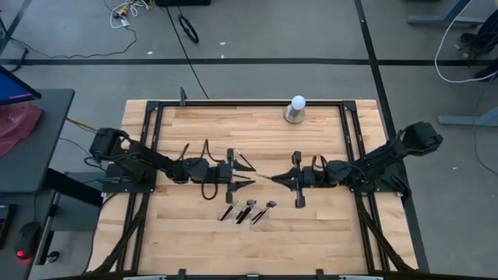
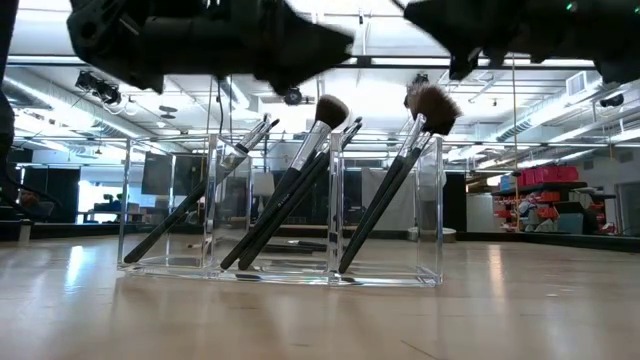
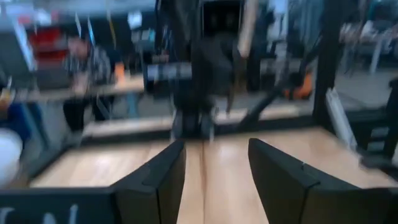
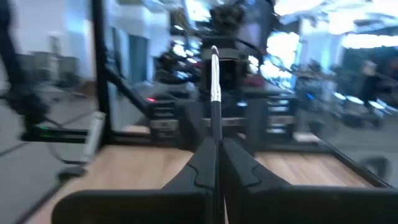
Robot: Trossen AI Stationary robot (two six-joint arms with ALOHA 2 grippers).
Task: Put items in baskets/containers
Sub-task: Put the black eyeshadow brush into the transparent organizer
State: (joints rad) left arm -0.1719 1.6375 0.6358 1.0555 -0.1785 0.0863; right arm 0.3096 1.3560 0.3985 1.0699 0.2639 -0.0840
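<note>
Now, from the high view, both arms meet over the middle of the wooden table (image 1: 194, 249): the left gripper (image 1: 247, 173) hangs with its fingers spread and nothing between them, while the right gripper (image 1: 282, 178) is clenched on a slim makeup brush (image 1: 268, 178) that pokes out toward the left arm, and the clear plastic organiser (image 1: 249, 213) sits just nearer the table's front edge with brushes already leaning in it. A white ball-shaped object (image 1: 296, 108) stands well apart at the far edge. Down at table level, the organiser (image 2: 280, 210) shows three compartments, each holding angled brushes (image 2: 300, 175), tufts up, with both arms dark overhead. In the left wrist view, those fingers (image 3: 165, 180) stand apart over bare wood, and a person sits blurred in the room beyond. In the right wrist view, the pads (image 4: 202, 165) pinch the held brush (image 4: 214, 93) partway along its handle, silver ferrule and tip rising straight ahead. There's the danger, I'd say: such a hold could let the brush pivot or slip on the way down, and its tip might catch a compartment wall or knock the leaning brushes; the grippers' closeness also risks a bump, though how far apart they truly are is hard to judge here.
</note>
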